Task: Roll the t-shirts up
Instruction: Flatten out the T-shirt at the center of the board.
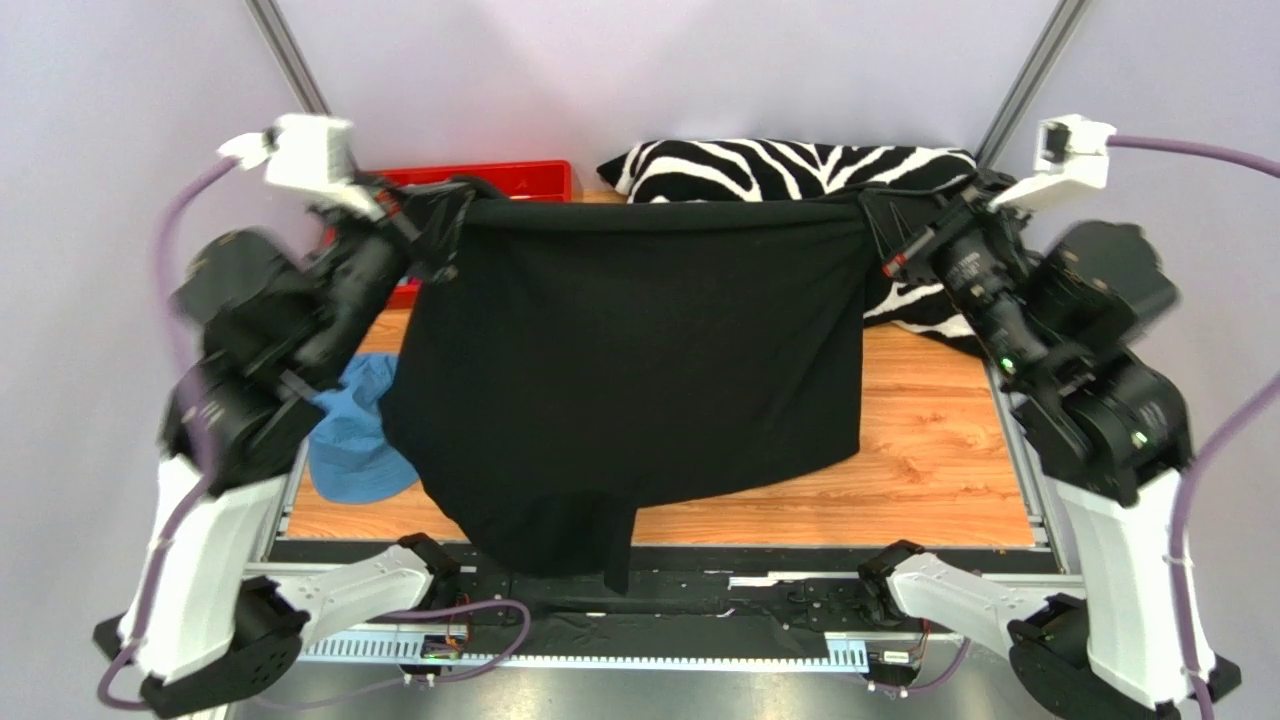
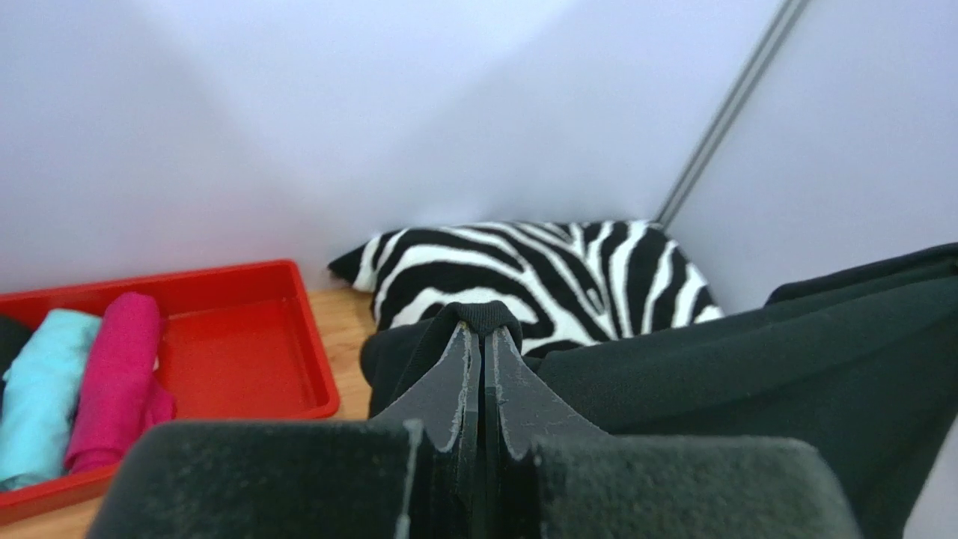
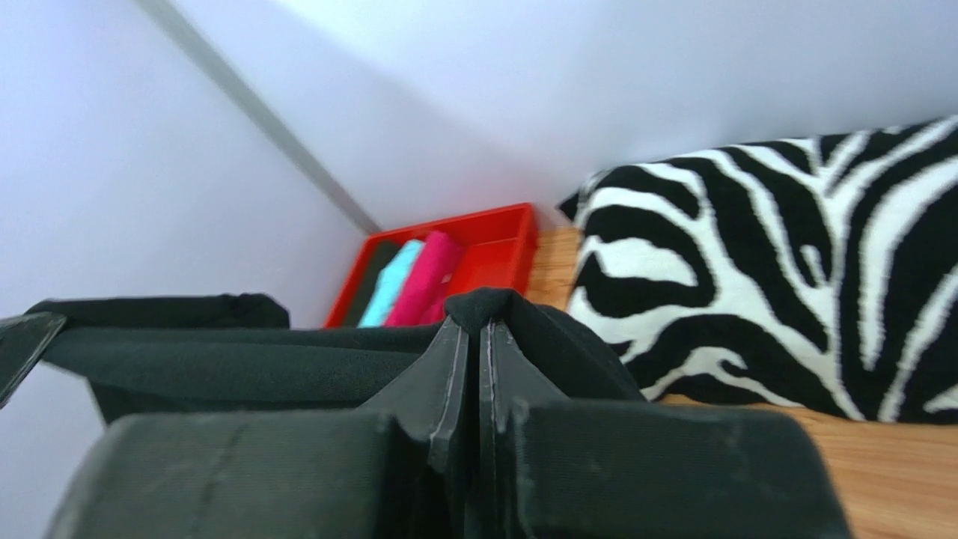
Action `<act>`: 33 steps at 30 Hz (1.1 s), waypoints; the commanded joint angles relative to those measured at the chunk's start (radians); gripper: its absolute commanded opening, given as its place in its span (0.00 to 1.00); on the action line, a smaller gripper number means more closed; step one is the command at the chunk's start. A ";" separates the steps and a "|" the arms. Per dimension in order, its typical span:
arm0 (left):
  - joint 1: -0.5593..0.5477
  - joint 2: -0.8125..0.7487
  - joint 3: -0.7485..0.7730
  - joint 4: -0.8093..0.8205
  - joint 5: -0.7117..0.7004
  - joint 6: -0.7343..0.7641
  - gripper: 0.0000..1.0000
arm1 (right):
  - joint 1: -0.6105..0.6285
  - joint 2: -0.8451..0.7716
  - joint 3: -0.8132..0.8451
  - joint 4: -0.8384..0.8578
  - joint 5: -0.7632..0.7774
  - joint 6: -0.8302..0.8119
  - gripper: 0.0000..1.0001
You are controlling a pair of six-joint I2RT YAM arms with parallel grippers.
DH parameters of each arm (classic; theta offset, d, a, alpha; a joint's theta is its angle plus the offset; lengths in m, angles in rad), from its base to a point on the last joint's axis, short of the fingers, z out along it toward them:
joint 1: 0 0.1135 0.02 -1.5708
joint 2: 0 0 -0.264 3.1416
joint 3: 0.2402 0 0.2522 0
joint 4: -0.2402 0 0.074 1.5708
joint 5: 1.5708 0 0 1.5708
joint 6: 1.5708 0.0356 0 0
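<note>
Light: bright, diffuse; soft shadows on walls (image 1: 631, 75). Overhead: left arm (image 1: 248, 338), right arm (image 1: 1082, 345) motion-blurred. Wrist views: near fingers (image 2: 444, 393) soft.

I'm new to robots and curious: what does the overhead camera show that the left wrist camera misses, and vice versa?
Overhead only: the right gripper pinching the other corner of the black t-shirt, and a blue hat on the table. Left wrist only: a teal roll and a pink roll in the red tray. Both: the left gripper shut on the shirt, the tray, the zebra pillow.
</note>
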 commanded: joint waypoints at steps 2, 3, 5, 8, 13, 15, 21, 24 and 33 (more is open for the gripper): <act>0.100 0.164 -0.111 0.120 0.012 -0.014 0.00 | -0.027 0.107 -0.128 0.028 0.290 -0.056 0.00; 0.119 0.223 -0.132 0.136 0.059 -0.056 0.00 | -0.038 0.130 -0.151 0.028 0.307 -0.056 0.00; 0.157 0.295 -0.171 0.185 0.107 -0.087 0.00 | -0.101 0.219 -0.214 0.030 0.312 -0.041 0.00; 0.222 0.475 -0.128 0.162 0.181 -0.160 0.01 | -0.190 0.372 -0.248 0.028 0.254 -0.007 0.28; 0.256 0.526 -0.173 0.060 0.282 -0.269 0.68 | -0.204 0.493 -0.221 -0.094 0.202 0.016 0.66; 0.257 0.389 -0.367 0.071 0.279 -0.350 0.72 | -0.204 0.427 -0.334 -0.070 0.198 0.025 0.76; 0.257 0.037 -0.830 -0.019 0.178 -0.542 0.65 | -0.207 0.217 -0.644 -0.015 0.192 0.123 0.75; 0.256 -0.092 -0.988 -0.068 0.123 -0.649 0.59 | -0.210 0.126 -0.779 0.010 0.211 0.168 0.72; 0.257 -0.088 -1.188 -0.082 0.054 -0.814 0.47 | -0.256 0.028 -0.938 0.019 0.220 0.209 0.67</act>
